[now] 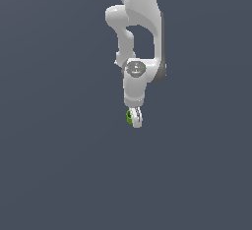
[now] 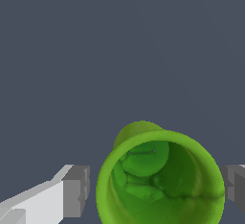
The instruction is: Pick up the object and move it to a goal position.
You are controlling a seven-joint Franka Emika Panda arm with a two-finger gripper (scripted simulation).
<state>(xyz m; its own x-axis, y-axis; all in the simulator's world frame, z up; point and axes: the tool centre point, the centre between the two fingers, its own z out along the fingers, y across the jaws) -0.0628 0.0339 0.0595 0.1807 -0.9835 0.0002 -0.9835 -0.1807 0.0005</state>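
Observation:
The bright green cup (image 2: 160, 180) stands between the two fingers of my white gripper (image 2: 155, 194), its hollow top facing the wrist camera. One grey finger pad (image 2: 76, 192) shows a narrow gap to the cup's wall. The other pad (image 2: 233, 184) sits right at the rim's edge. The jaws stand wide, on either side of the cup. In the exterior view the gripper (image 1: 136, 119) points down below the white arm, and a bit of the green cup (image 1: 129, 116) shows beside the fingers, toward the exterior view's left.
A plain dark grey-blue surface (image 1: 59, 165) fills both views. No other objects, edges or goal marker show.

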